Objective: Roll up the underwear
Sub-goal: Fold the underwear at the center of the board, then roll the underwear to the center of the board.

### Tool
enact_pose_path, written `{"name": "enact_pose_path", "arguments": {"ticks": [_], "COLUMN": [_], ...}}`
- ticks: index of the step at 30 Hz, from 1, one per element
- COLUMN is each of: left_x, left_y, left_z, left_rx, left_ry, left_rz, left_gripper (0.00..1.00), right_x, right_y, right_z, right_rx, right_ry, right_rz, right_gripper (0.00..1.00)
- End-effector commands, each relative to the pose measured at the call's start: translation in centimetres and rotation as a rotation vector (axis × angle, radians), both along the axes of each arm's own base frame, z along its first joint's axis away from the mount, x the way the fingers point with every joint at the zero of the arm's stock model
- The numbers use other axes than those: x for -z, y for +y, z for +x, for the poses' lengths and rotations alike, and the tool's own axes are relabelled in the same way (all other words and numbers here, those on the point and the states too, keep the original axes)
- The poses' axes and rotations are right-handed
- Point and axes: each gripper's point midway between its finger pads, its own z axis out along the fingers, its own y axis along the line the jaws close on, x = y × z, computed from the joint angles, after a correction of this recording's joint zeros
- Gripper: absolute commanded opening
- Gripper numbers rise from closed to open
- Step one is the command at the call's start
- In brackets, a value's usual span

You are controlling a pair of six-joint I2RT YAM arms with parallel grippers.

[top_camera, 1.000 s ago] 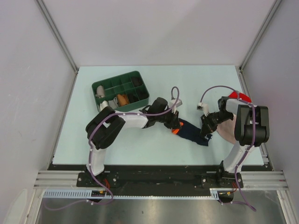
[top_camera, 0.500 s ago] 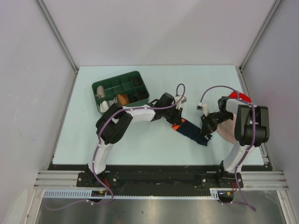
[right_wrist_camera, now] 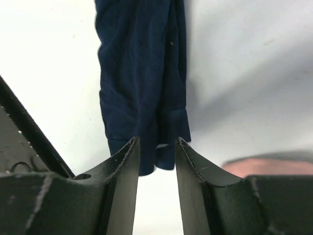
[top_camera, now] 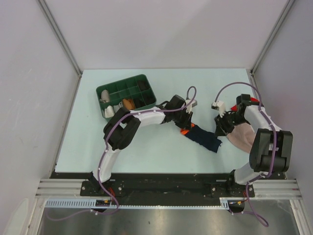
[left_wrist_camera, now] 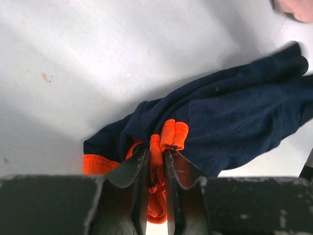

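The underwear point(top_camera: 204, 139) lies on the pale table point(top_camera: 146, 152), right of centre and between the two arms, as a long, bunched navy strip running from far-left to near-right. Nothing in it looks coiled: it reads as gathered or folded lengthwise, with creases along its length, so the rolling proper seems barely begun, if at all

The left gripper point(left_wrist_camera: 155, 157) is at the strip's left end, its jaws pressed nearly together and pinching a fold of the orange trim point(left_wrist_camera: 169, 136); more orange edging bulges out beside and below the fingers. The right gripper point(right_wrist_camera: 156, 143) is at the opposite end with its jaws spread; the navy hem sits in the gap between them, and I cannot tell whether either finger touches it

A beige-pink cloth point(top_camera: 243, 138) lies just right of the right gripper, near the underwear's end but apart from it. A green compartment tray point(top_camera: 100, 90) holding small items sits at the far left, well away

What is left, by my judgement: flatten the strip, then turn one end over on itself repeatedly until it forms a tight roll
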Motion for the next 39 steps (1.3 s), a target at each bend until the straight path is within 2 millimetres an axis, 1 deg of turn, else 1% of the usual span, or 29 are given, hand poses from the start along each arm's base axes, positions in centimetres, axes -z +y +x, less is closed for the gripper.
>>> {"name": "enact_pose_path", "arguments": {"ticks": [1,3,5,6,7,8,9,10,11,12,13,14,15,17,18,20,21,23,24,25,29,30,37,39], "left_x": [3.7,3.7,3.7,3.8,3.7,3.8,3.8,3.8,3.8,3.7,3.7,3.8,3.9,3.6,3.6,3.6,3.6,3.7,3.6,3.7,3.8,3.8,3.6,3.6], "left_y": [3.4,3.3,3.2,3.3,3.2,3.2,3.2,3.2,3.1,3.1,3.0,3.0,3.0,2.8,2.7,2.6,2.5,2.6,2.6,2.5,2.5,2.5,2.3,2.3], "left_z": [1.9,1.8,1.8,1.7,1.8,1.7,1.7,1.7,1.7,1.7,1.8,1.7,1.7,1.8,1.8,1.8,1.7,1.7,1.6,1.6,1.5,1.5,1.5,1.5], "left_rx": [-0.058,-0.053,-0.048,-0.045,-0.043,-0.041,-0.039,-0.038,-0.037,-0.035,-0.036,-0.033,-0.033,-0.031,-0.03,-0.029,-0.027,-0.026,-0.025,-0.024,-0.02,-0.017,-0.012,-0.01], "left_ry": [-0.008,-0.007,0.001,0.007,0.003,0.007,0.007,0.01,0.012,0.011,0.01,0.016,0.021,0.019,0.024,0.028,0.032,0.036,0.038,0.043,0.045,0.046,0.05,0.051], "left_rz": [0.15,0.151,0.15,0.153,0.153,0.155,0.154,0.156,0.156,0.154,0.155,0.156,0.158,0.153,0.149,0.148,0.145,0.147,0.147,0.147,0.149,0.148,0.143,0.144], "left_gripper": [0.21,0.21,0.22,0.22,0.22,0.22,0.23,0.23,0.23,0.23,0.23,0.23,0.24,0.24,0.24,0.24,0.25,0.25,0.25,0.25,0.25,0.25,0.26,0.26], "right_x": [0.1,0.2,-0.4,-1.0,-2.6,-3.5,-4.4,-5.1,-5.9,-6.1,-5.9,-5.1,-4.4,-3.9,-3.2,-2.4,-1.3,-0.3,0.2,0.9,1.8,1.9,2.5,3.1], "right_y": [-1.7,-2.2,-2.7,-2.7,-2.4,-2.0,-1.5,-0.2,0.4,1.1,1.2,1.5,1.5,2.0,1.9,2.2,1.7,1.3,1.0,1.0,1.1,1.2,1.3,1.0], "right_z": [0.2,0.2,0.5,0.7,0.6,0.3,-0.3,-1.9,-3.1,-4.9,-5.1,-6.4,-7.8,-8.6,-9.3,-9.4,-9.1,-8.8,-8.1,-8.4,-7.3,-6.6,-5.7,-5.2], "right_rx": [0.017,0.025,0.033,0.017,-0.011,-0.051,-0.122,-0.288,-0.398,-0.489,-0.686,-0.781,-0.876,-1.105,-1.162,-1.224,-1.251,-1.276,-1.296,-1.306,-1.318,-1.318,-1.342,-1.345], "right_ry": [-0.026,-0.036,-0.077,-0.115,-0.18,-0.222,-0.272,-0.339,-0.425,-0.447,-0.588,-0.627,-0.628,-0.735,-0.705,-0.676,-0.656,-0.664,-0.681,-0.678,-0.719,-0.737,-0.745,-0.729], "right_rz": [-0.086,-0.109,-0.135,-0.134,-0.127,-0.111,-0.095,-0.049,-0.045,-0.017,-0.051,-0.055,-0.053,-0.056,-0.046,-0.05,-0.077,-0.11,-0.147,-0.148,-0.177,-0.191,-0.204,-0.22], "right_gripper": [0.39,0.39,0.39,0.39,0.4,0.41,0.43,0.45,0.54,0.61,0.68,0.8,0.85,0.9,0.91,0.89,0.89,0.88,0.88,0.88,0.88,0.88,0.89,0.89]}}
